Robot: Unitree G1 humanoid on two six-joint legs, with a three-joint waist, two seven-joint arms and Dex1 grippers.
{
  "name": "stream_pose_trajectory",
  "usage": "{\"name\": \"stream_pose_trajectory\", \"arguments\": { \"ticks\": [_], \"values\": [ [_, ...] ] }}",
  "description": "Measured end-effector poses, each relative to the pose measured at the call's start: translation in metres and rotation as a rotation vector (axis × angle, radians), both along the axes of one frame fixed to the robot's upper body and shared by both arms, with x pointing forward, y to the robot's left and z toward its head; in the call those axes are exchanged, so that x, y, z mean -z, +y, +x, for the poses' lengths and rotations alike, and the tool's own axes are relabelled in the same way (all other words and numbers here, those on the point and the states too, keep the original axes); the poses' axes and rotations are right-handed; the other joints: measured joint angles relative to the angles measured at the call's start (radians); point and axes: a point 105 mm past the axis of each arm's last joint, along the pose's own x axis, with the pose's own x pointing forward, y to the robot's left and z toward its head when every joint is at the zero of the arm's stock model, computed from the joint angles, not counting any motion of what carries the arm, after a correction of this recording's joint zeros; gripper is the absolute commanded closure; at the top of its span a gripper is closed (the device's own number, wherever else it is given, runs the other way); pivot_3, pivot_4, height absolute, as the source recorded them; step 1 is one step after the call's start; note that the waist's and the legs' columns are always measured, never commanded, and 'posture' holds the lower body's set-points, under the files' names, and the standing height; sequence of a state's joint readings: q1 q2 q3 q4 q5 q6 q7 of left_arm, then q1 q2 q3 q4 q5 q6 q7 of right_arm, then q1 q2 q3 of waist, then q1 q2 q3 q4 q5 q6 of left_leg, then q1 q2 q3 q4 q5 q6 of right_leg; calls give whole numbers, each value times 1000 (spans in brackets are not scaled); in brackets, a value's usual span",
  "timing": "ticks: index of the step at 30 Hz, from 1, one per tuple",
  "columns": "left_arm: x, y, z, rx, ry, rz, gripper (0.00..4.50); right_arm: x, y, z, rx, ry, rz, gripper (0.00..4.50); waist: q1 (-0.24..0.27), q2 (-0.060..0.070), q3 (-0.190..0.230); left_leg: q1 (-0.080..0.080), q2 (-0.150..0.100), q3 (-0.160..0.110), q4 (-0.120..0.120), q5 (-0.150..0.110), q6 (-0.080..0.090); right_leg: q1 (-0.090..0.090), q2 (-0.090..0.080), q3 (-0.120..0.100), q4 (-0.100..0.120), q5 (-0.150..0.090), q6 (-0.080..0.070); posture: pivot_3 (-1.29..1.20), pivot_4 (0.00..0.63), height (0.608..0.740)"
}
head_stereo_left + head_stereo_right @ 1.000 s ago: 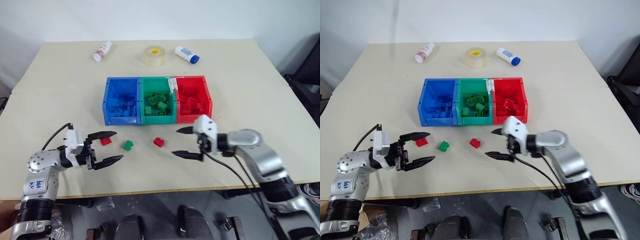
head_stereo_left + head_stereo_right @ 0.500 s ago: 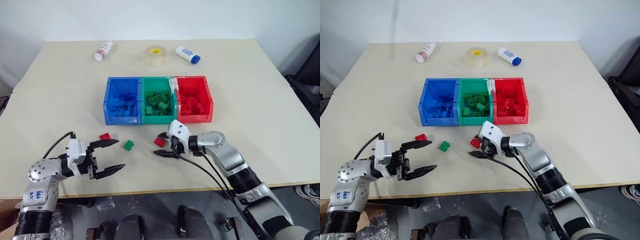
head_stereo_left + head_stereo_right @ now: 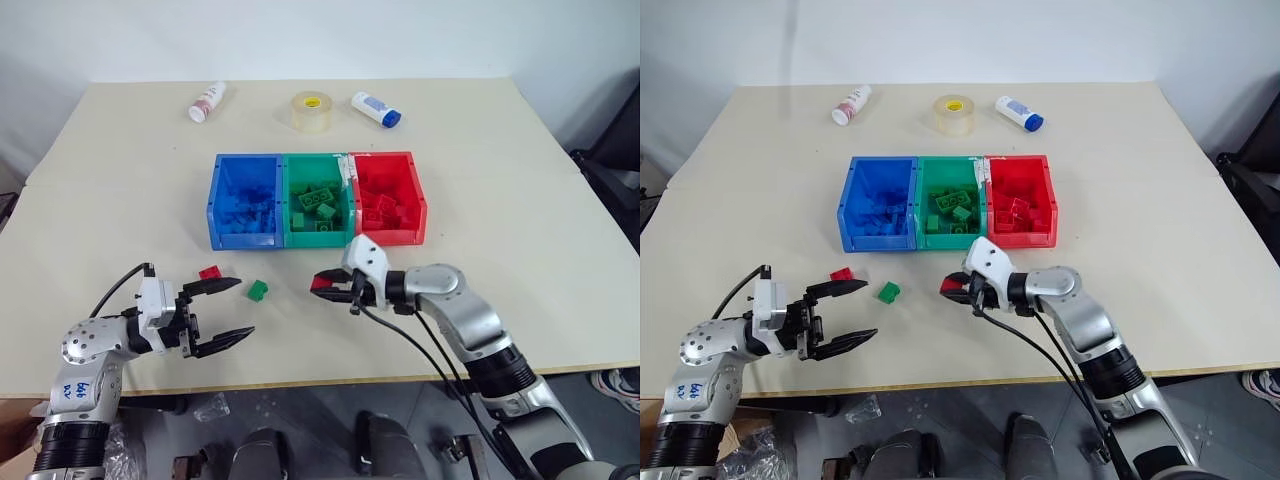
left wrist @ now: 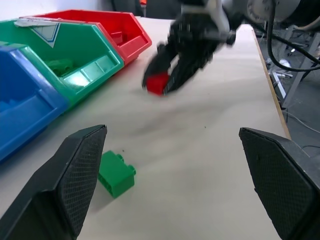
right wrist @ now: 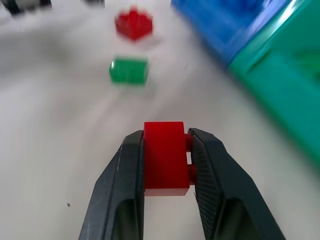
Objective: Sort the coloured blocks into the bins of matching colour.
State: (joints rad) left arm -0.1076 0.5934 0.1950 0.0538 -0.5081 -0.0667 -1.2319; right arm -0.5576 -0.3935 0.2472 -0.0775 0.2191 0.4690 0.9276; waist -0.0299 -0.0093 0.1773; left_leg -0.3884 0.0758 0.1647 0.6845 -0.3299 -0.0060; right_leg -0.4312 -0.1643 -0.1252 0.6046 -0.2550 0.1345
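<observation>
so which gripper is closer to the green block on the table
Left. The left gripper sits open just beside the green block; the right gripper, shut on a red block, is farther off on its other side.

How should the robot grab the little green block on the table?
Pinch the green block across its two long flat sides, coming straight down from above. It lies flat, apart from the red block, with bare table around it, so the open left gripper nearby has room.
</observation>
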Motion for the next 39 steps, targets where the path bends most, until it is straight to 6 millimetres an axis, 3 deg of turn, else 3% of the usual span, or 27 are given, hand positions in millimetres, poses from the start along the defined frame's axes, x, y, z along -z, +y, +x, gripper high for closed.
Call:
{"name": "stream_pose_trajectory", "arguments": {
  "ticks": [7, 11, 17, 21, 26, 35, 39],
  "values": [
    [1, -6, 2, 12, -1, -22, 0, -67, -58, 47, 292, -155, 128, 3583, -3, 0, 0, 0, 0, 0, 0, 0, 0, 0, 0, 0, 0, 0, 0, 0, 150, 740],
    [-1, -8, 8, 18, -12, -29, 0, -71, -78, 77, 410, -179, 128, 2221, -6, 0, 0, 0, 0, 1, -1, 0, 0, 0, 0, 0, 0, 0, 0, 0, 150, 740],
    [-1, -7, 13, 19, -13, -31, 0, -60, -85, 84, 427, -172, 113, 100, -7, 0, 0, -1, 0, 1, -1, 0, 0, -1, 0, 0, -1, 0, 0, 0, 150, 740],
    [-1, -7, 12, 22, -15, -29, 0, -60, -84, 83, 410, -175, 112, 41, -9, 0, 0, 0, 0, 1, -1, 0, 0, -1, 0, 0, 0, 0, 0, 0, 150, 740],
    [-1, -7, 12, 21, -16, -28, 0, -52, -92, 64, 336, -161, 72, 41, -2, 0, 0, -1, 0, 0, -1, 0, 0, -1, 0, 0, -1, 0, 0, 0, 150, 740],
    [10, 6, 8, -69, 48, -1, 0, -10, -119, -10, 42, 15, -88, 41, -1, 0, 0, 0, 0, 0, -1, 0, 1, 0, 0, 0, -3, 0, 0, 0, 150, 740],
    [9, 15, 4, -137, 49, 4, 0, -3, -131, -25, -32, 50, -124, 41, -2, 0, 0, 1, 1, 1, -1, -1, 1, 1, 0, 0, -2, 0, 0, 0, 150, 740]
  ]
}}
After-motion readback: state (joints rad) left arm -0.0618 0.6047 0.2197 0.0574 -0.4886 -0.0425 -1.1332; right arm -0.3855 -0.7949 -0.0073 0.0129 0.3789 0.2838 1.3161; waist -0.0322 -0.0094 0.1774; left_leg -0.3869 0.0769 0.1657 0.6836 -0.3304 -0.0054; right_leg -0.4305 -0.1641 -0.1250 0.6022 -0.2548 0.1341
